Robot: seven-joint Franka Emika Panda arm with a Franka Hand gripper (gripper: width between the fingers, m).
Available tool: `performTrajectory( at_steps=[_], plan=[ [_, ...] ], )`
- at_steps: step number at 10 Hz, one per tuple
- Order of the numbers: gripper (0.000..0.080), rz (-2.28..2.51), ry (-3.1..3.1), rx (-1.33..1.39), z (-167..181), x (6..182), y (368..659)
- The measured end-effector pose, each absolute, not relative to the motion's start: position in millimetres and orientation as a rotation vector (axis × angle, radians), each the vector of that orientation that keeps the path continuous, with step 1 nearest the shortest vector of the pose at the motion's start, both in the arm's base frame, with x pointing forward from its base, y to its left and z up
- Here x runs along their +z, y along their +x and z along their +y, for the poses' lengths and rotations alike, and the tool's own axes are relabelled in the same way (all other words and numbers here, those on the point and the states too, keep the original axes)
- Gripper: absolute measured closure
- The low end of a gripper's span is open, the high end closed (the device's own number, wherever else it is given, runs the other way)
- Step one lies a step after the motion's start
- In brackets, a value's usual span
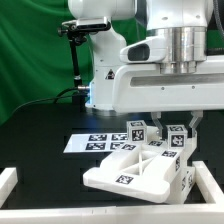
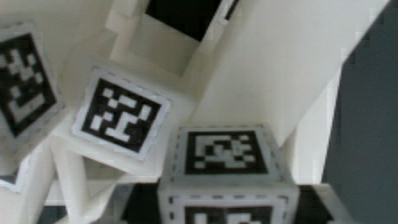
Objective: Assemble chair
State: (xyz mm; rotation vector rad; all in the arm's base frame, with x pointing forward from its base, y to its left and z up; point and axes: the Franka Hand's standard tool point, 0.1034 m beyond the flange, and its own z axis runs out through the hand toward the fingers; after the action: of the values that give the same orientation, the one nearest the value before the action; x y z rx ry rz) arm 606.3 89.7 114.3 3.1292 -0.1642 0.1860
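The chair is a white blocky structure with black-and-white tags, lying low on the black table in front of the arm. Upright tagged blocks rise from its far side. My gripper hangs straight down over the chair's end at the exterior view's right. Its dark fingers flank a white tagged block. In the wrist view that block fills the gap between the dark fingers of the gripper, and white tagged slabs of the chair lie beyond it. The gripper looks shut on the block.
The marker board lies flat on the table behind the chair, towards the exterior view's left. A white rail runs along the table's front edge and left corner. The arm's white base stands behind, with a green backdrop.
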Motion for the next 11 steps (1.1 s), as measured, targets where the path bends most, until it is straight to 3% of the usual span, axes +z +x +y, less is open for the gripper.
performTrajectory(
  at_steps=[8, 11],
  plan=[
    [0.0515, -1.380, 2.850, 0.207, 83, 113.4, 605],
    [0.0515, -1.599, 2.738, 0.213, 74, 113.3, 605]
  ],
)
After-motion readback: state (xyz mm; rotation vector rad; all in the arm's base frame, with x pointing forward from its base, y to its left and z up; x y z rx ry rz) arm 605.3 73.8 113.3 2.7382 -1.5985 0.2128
